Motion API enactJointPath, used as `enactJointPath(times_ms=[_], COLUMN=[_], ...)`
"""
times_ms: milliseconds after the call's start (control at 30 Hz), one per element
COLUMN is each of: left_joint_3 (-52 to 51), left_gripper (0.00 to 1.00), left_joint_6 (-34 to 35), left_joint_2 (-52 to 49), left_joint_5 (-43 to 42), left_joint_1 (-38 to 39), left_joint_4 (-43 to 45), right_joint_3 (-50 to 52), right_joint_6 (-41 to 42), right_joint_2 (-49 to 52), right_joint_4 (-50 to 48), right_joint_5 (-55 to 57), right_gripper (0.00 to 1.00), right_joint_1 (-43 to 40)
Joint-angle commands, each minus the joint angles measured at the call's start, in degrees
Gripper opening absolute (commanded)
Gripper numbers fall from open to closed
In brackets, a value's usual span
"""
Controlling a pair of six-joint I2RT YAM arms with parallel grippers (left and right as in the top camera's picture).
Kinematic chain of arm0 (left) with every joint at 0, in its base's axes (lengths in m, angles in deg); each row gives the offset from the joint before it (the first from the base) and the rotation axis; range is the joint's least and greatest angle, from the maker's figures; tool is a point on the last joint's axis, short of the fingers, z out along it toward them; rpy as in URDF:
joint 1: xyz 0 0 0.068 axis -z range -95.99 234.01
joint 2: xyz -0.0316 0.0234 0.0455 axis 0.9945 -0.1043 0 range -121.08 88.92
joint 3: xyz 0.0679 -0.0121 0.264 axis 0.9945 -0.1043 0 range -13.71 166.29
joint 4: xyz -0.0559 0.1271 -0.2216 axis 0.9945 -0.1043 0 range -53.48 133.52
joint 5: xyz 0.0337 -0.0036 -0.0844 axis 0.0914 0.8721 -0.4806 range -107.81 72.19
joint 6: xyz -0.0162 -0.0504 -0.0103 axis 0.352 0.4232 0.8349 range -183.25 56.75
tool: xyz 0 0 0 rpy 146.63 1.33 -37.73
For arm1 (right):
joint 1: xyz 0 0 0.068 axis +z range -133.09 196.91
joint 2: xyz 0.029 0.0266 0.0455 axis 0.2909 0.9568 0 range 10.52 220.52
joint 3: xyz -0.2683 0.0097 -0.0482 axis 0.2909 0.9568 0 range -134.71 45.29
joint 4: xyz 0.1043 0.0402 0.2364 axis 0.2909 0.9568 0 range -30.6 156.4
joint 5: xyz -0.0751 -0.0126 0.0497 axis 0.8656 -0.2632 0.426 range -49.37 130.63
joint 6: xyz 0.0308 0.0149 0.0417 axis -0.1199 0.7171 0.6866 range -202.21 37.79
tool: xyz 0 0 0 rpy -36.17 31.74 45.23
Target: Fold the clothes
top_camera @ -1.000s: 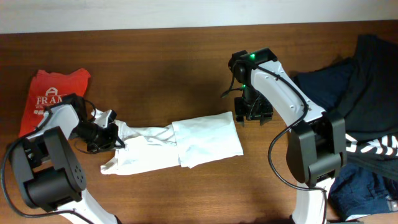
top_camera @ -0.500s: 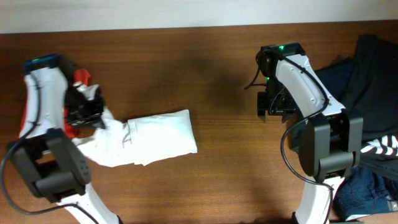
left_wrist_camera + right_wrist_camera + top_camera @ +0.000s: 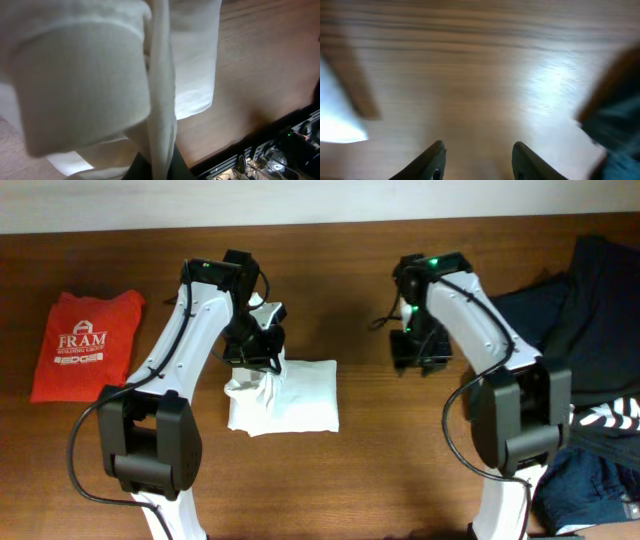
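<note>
A white tee (image 3: 285, 397) lies folded into a rough rectangle at the table's middle. My left gripper (image 3: 262, 352) is shut on a bunched part of it at its upper left and holds that part up. In the left wrist view the white cloth (image 3: 100, 75) hangs from the pinched jaws and fills the left and middle of the frame. My right gripper (image 3: 418, 352) is open and empty over bare wood to the right of the tee; its fingers (image 3: 432, 157) are spread apart. Navy and black garments (image 3: 575, 310) lie piled at the right, one with white lettering (image 3: 605, 418).
A folded red shirt with white print (image 3: 85, 345) lies at the far left. A blue garment (image 3: 590, 485) sits at the lower right corner. The pile at the right reaches the table's edge.
My left gripper has swung from the far left to the middle, carrying the tee's end over itself, so the tee is now a shorter rectangle. My right gripper shifted slightly left.
</note>
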State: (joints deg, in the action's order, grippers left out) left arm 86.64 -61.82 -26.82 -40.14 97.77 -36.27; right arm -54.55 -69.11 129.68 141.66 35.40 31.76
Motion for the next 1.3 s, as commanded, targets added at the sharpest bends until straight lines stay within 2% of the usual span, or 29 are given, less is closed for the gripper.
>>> enactJointPath(times_ms=[0,100,167,300,433,533,633,700,733,767,800,867,900,967,1033,1100,1167,1200,1233,1267], left_joint_3=[0.74,0.74,0.74,0.74,0.74,0.74,0.74,1.49,1.81,1.81,1.81,1.31,0.74,-0.15,-0.15,-0.15,-0.15,-0.15,-0.15,-0.15], left_gripper=[0.04,0.04,0.08,0.09,0.09,0.24,0.25,0.18,0.18,0.18,0.19,0.21,0.24,0.25,0.25,0.25,0.25,0.25,0.25,0.25], left_joint_6=[0.74,0.74,0.74,0.74,0.74,0.79,0.63,-0.66,-1.22,-1.68,-1.66,-1.66,-2.03,-5.01,-5.18,-5.18,-5.20,-5.20,-5.18,-5.18], left_joint_2=[0.24,0.24,0.24,0.24,0.24,0.24,0.24,0.26,0.26,0.26,0.24,0.13,0.04,-2.16,-5.84,-8.46,-11.04,-11.87,-12.48,-12.96], left_joint_5=[-1.27,-1.27,-1.33,-2.34,-2.32,-2.38,-2.32,-1.90,-1.88,-1.31,2.93,5.64,5.64,5.66,5.66,5.66,5.68,5.90,7.41,9.20], left_joint_1=[0.24,0.24,0.24,1.84,4.83,5.66,5.92,2.34,-0.70,-3.48,-6.60,-10.14,-10.36,-10.01,-10.03,-10.03,-10.01,-10.03,-10.03,-10.03], left_joint_4=[-0.15,-0.15,-0.15,-0.07,0.66,1.29,1.79,1.64,1.62,1.77,2.23,5.75,7.85,11.26,11.26,11.23,11.23,11.06,10.43,9.22], right_joint_3=[5.33,12.31,17.46,19.43,19.43,19.43,18.62,11.80,7.87,2.62,-1.16,-1.84,-1.42,-0.85,2.84,9.20,17.64,21.75,24.81,25.99], right_joint_6=[2.27,5.86,5.88,7.19,7.37,7.37,8.87,8.76,7.56,4.42,-1.77,-9.60,-9.84,-9.44,-3.13,-1.29,3.96,3.96,3.96,4.72], right_joint_2=[-0.68,-0.68,-0.68,-0.61,-0.61,-0.61,-0.74,-2.51,-4.31,-7.06,-9.62,-11.56,-11.26,-9.70,-8.13,-7.98,-7.98,-7.98,-7.98,-7.98], right_joint_4=[-6.93,-16.28,-24.52,-29.18,-28.98,-28.52,-25.68,-14.03,-9.86,-5.64,-3.08,-1.38,-1.25,-2.03,-5.27,-10.49,-17.00,-21.05,-25.05,-26.82], right_joint_5=[-5.97,-8.50,-9.79,-9.79,-9.79,-9.79,-8.74,-1.29,-0.28,-1.79,-7.63,-22.18,-23.96,-22.84,-15.58,-15.21,-11.82,-12.04,-11.96,-10.43], right_gripper=[0.47,0.47,0.47,0.47,0.47,0.47,0.48,0.48,0.48,0.48,0.51,0.54,0.54,0.55,0.55,0.55,0.53,0.49,0.24,0.05], right_joint_1=[5.38,9.05,12.63,16.06,15.93,15.93,14.60,9.18,6.71,4.35,3.54,5.70,8.44,15.47,21.38,24.02,24.59,24.39,24.39,24.24])
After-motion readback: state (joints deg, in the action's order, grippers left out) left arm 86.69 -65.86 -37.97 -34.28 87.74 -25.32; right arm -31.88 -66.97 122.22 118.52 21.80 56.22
